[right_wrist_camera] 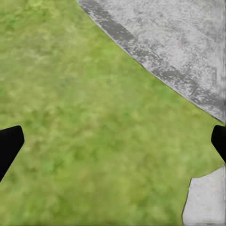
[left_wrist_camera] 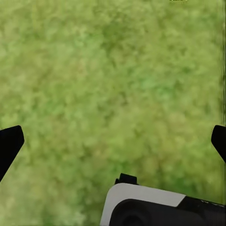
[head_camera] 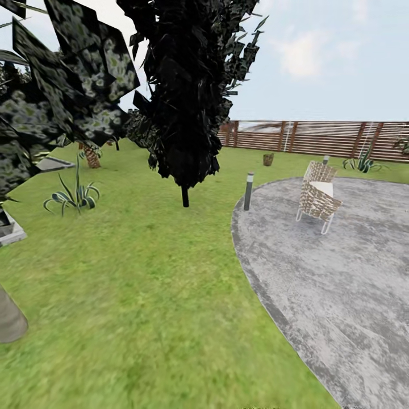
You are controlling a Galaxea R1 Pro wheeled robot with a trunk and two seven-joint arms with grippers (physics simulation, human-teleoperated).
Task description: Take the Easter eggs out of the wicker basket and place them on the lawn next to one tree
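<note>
Head view shows the basket [head_camera: 268,159] far off by the fence [head_camera: 318,138]; both tools, left [left_wrist_camera: 113,141] and right [right_wrist_camera: 113,141], hang open and empty, so driving across the lawn [head_camera: 142,295] risks clipping the dark tree [head_camera: 184,113].

A garden: lawn [head_camera: 142,295], trees, paved patio [head_camera: 341,272], slatted fence [head_camera: 318,138], apparently a woven chair [head_camera: 318,196].

grey paved patio [head_camera: 341,295] seen at right | pale woven chair [head_camera: 318,196] set on it | short bollard lamp [head_camera: 248,191] posted at its edge | near-black tree [head_camera: 187,85] centred | spiky plant [head_camera: 74,196] noted left
</note>
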